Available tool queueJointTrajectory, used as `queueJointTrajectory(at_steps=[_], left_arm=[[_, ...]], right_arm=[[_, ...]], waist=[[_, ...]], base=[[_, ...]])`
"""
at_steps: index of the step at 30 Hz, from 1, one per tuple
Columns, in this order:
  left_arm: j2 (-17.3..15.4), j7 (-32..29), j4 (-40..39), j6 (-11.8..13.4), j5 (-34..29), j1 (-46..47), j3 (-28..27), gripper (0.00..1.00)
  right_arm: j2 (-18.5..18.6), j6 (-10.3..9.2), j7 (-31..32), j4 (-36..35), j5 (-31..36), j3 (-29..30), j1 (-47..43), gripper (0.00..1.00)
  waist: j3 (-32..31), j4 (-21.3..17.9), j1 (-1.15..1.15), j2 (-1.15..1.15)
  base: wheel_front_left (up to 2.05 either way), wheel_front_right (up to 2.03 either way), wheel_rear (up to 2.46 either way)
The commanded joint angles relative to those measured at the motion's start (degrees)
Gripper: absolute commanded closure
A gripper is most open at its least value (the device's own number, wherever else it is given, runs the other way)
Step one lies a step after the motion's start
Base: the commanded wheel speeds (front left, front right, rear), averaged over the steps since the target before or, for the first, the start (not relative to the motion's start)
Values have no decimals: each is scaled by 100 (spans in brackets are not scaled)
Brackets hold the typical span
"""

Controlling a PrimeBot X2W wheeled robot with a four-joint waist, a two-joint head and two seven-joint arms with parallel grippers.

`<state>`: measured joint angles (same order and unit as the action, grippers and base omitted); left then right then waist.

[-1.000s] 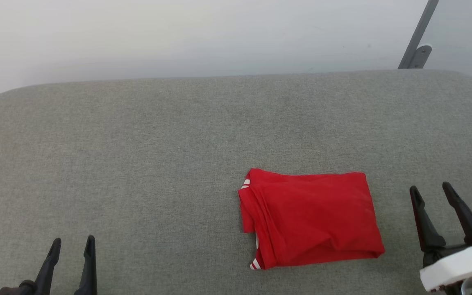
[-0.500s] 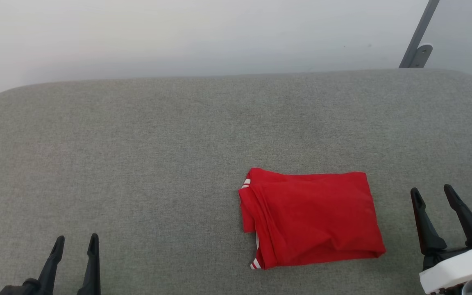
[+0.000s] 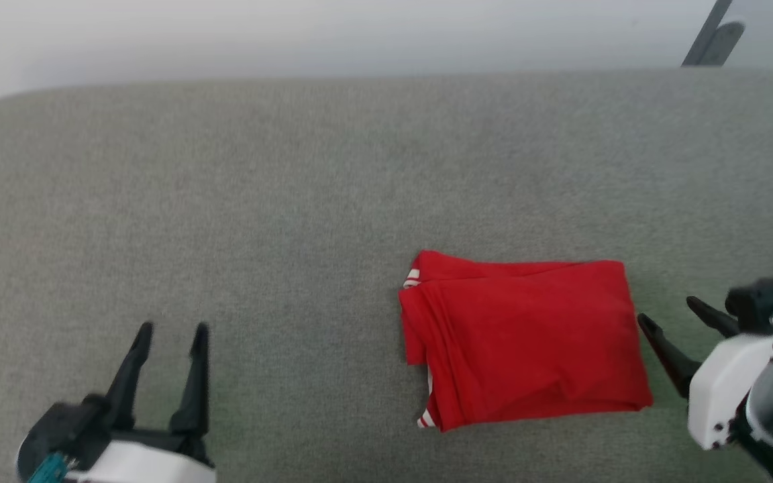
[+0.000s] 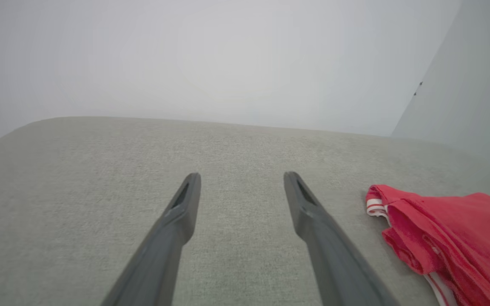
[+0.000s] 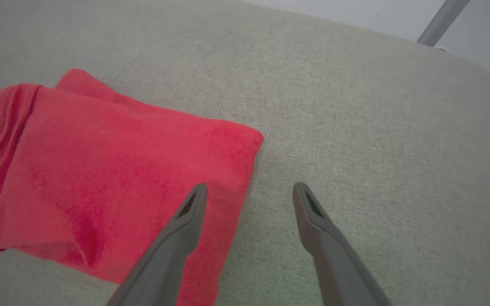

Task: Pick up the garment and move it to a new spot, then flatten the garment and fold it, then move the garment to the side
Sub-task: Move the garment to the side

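The shirt [image 3: 527,342] lies on the grey cloth-covered counter [image 3: 292,188], folded into a thick, tidy rectangle. It sits toward the near edge and right of the middle, with plenty of bare cloth toward the far edge and the left end. On its left side the layers are stacked, and a bit of red-and-white sleeve trim [image 3: 413,276] peeks out at the far-left and near-left corners. Folded like that, I'd say the flattening and folding are done, and what's left is shifting it aside.

The right gripper [image 3: 667,310] is wide open, holding nothing, and angled in at the shirt's right edge. Seen from its wrist, one of its fingers [image 5: 187,212] hangs over the red cloth and the other over bare counter. That looks like a good straddle for pinching that edge, though whether it touches the cloth I can't tell.

The left gripper [image 3: 173,327] is open and empty too, near the near edge and well apart from the shirt's left side, out of the way.
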<state>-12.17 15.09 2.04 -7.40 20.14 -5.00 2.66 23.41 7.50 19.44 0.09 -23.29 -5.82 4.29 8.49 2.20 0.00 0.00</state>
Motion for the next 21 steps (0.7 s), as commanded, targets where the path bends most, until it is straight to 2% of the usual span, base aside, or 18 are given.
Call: queueJointTrajectory(at_steps=[1, 3, 4, 9, 14, 17, 18, 19, 20, 21], left_arm=[[-15, 10, 60, -9, 28, 297, 152, 0], [-5, 9, 111, -9, 46, 540, 276, 0], [-5, 9, 111, -9, 46, 540, 276, 0], [29, 10, 212, -9, 105, 1007, 492, 0], [45, 9, 295, -9, 159, 1292, 602, 0], [21, 9, 341, -9, 186, 1387, 632, 0], [11, 9, 357, -9, 190, 1422, 643, 0], [-5, 10, 369, -9, 193, 1447, 652, 0], [-20, 10, 379, -9, 193, 1470, 662, 0], [-37, 10, 382, -10, 190, 1488, 674, 0]], right_arm=[[275, -3, 628, -11, -150, -180, 271, 0], [460, -3, 1210, -63, -326, -284, 466, 0], [460, -3, 1210, -63, -326, -284, 466, 0], [716, -4, 2267, -194, -632, -438, 845, 0], [729, -3, 2932, -142, -788, -633, 910, 0], [628, -3, 3048, -87, -809, -675, 873, 0], [593, -3, 3043, -91, -788, -705, 874, 51], [539, -3, 2995, -91, -788, -715, 884, 67], [503, -3, 2956, -80, -792, -696, 884, 93], [501, -3, 2921, -77, -790, -665, 879, 100]], waist=[[355, 134, 0, 0], [558, 212, 0, 0], [558, 212, 0, 0], [975, 383, 0, 0], [1283, 489, 0, 0], [1399, 486, 0, 0], [1428, 468, 0, 0], [1449, 435, 0, 0], [1462, 398, 0, 0], [1467, 353, 0, 0]], base=[[0, 0, 0], [0, 0, 0], [0, 0, 0], [0, 0, 0], [0, 0, 0], [0, 0, 0], [0, 0, 0], [0, 0, 0], [0, 0, 0], [0, 0, 0]])
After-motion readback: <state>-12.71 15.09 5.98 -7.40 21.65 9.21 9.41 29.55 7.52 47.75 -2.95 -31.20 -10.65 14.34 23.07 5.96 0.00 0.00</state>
